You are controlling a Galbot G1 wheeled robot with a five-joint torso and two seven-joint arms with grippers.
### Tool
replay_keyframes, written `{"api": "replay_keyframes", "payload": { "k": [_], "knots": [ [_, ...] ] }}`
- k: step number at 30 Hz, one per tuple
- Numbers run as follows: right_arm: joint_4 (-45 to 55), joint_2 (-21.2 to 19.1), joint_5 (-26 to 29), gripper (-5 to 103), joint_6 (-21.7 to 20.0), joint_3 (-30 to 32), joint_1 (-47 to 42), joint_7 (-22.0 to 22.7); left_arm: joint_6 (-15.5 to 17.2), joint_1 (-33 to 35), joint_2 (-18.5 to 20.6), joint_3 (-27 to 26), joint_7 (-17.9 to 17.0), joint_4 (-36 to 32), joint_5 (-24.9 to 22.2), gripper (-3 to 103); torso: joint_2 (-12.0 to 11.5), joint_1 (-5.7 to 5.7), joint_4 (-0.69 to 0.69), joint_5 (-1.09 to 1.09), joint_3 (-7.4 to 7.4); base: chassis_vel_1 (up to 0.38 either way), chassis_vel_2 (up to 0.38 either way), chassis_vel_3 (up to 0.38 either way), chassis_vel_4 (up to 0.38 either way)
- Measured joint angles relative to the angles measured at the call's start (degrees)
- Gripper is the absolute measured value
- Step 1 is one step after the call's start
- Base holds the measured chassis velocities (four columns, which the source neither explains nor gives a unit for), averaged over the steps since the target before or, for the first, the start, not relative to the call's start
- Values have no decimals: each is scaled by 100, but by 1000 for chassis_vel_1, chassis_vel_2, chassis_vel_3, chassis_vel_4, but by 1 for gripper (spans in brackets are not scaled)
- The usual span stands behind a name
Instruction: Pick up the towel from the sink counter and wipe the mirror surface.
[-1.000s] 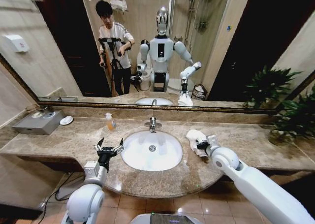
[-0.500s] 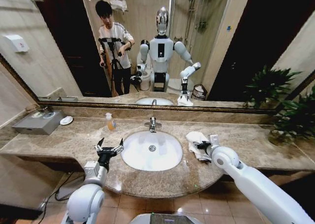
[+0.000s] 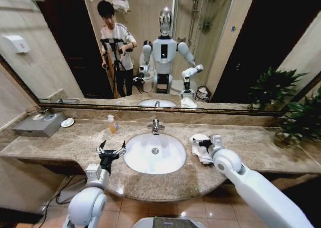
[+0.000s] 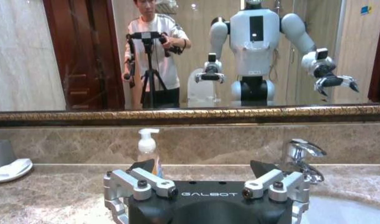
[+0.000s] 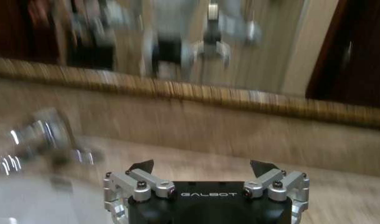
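The white towel [image 3: 200,156] lies crumpled on the sink counter [image 3: 75,143], just right of the white basin [image 3: 154,153]. My right gripper [image 3: 201,144] hovers over the towel's top. In the right wrist view it [image 5: 202,166] stands open with nothing between its fingers, pointing at the back wall beside the faucet [image 5: 46,140]. My left gripper [image 3: 111,150] is held open over the counter's front edge, left of the basin; it [image 4: 202,168] faces the mirror [image 4: 190,51]. The mirror [image 3: 225,47] spans the wall behind the counter.
A soap bottle [image 3: 112,123] stands behind the basin at left, the chrome faucet [image 3: 155,126] at centre. A grey box [image 3: 40,124] and a small dish [image 3: 67,122] sit far left. A potted plant [image 3: 296,120] fills the counter's right end.
My right arm has risen a little, its gripper opening above the towel. The left arm has not moved.
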Motion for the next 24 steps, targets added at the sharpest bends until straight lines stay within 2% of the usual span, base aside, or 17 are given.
{"api": "replay_keyframes", "payload": {
  "k": [2, 3, 4, 7, 8, 10, 12, 13, 14, 16, 20, 24],
  "knots": [
    [-104, 508, -1227, 100, 1148, 101, -419, -377, 0, 0, 0, 0, 0, 0, -1, 100, 0, 0, -2, 1, 0, 0, 0, 0, 0],
    [-104, 508, -1227, 100, 1148, 101, -419, -377, 0, 0, 0, 0, 0, 0, -1, 100, 0, 0, -2, 1, 0, 0, 0, 0, 0],
    [-104, 675, -1471, 100, 1363, 140, -561, -448, 0, 0, 1, 0, 0, 0, 0, 100, 0, 0, 1, 3, 0, 0, 0, 0, 0],
    [48, 1293, -2117, 100, 1863, 542, -1190, -1025, 0, 0, 2, 0, 0, 0, 0, 100, 0, 0, -1, 0, 0, 0, 0, 0, 0],
    [48, 1293, -2117, 100, 1863, 542, -1190, -1025, 0, 0, 2, 0, 0, 0, 0, 100, 0, 0, -1, 0, 0, 0, 0, 0, 0],
    [107, 1653, -2484, 100, 2233, 929, -1599, -1583, 0, 0, 1, 0, 0, 0, 0, 100, 0, -1, 0, 0, -1, 0, 0, 0, 0],
    [138, 1951, -2595, 100, 2471, 1288, -1904, -2080, 0, 0, 1, 0, 0, 0, 0, 100, 1, -1, -2, 1, -1, 0, 0, 0, 0],
    [138, 1951, -2595, 100, 2471, 1288, -1904, -2080, 0, 0, 1, 0, 0, 0, 0, 100, 1, -1, -2, 1, -1, 0, 0, 0, 0],
    [149, 2189, -2601, 100, 2589, 1525, -2080, -2409, 0, 0, 1, 0, 0, 0, -1, 100, 1, -1, -1, -1, -1, 0, 0, 0, 0],
    [152, 2532, -2614, 100, 2701, 1808, -2275, -2788, 0, 0, 1, 0, 0, 0, 0, 100, 1, -1, -1, 1, -1, 0, 0, 0, 0],
    [197, 2839, -2651, 100, 2762, 2018, -2447, -3071, 0, 0, 1, 0, 0, 0, 0, 100, 0, -1, -1, 1, -1, 0, 0, 0, 0],
    [247, 2875, -2651, 100, 2762, 2040, -2503, -3120, 0, 0, 0, 0, 0, 0, 0, 100, 0, 0, 0, 0, -1, 0, 0, 0, 0]
  ]
}}
